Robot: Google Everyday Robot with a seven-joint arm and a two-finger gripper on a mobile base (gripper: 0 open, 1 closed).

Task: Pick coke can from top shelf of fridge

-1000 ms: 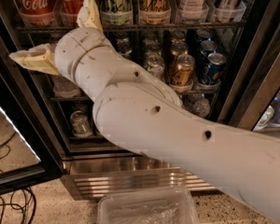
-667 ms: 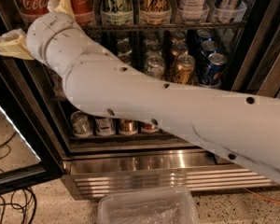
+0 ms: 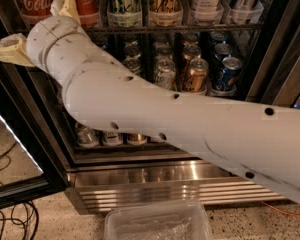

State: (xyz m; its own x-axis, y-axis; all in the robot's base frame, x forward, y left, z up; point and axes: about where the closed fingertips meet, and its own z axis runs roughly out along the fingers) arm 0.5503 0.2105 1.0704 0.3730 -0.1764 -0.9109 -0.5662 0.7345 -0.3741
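Observation:
Two red coke cans (image 3: 31, 1) stand at the left end of the top shelf (image 3: 200, 28) of the fridge (image 3: 165, 181), in clear trays. My white arm reaches from the lower right up to the upper left. My gripper (image 3: 29, 20) is right in front of the coke cans. It is open, with one cream finger (image 3: 65, 3) pointing up between the two cans and the other finger (image 3: 10, 51) pointing left, below the left can. The lower part of both cans is mostly visible above the wrist.
Green, gold and white cans (image 3: 165, 4) fill the rest of the top shelf. Smaller gold and blue cans (image 3: 227, 74) stand on the rack below. The open glass door (image 3: 20, 149) is at the left, with cables (image 3: 5, 224) on the floor. A clear plastic bin (image 3: 157, 224) sits below.
My arm has stretched further to the left, and the gripper has moved left in front of the coke cans on the top shelf.

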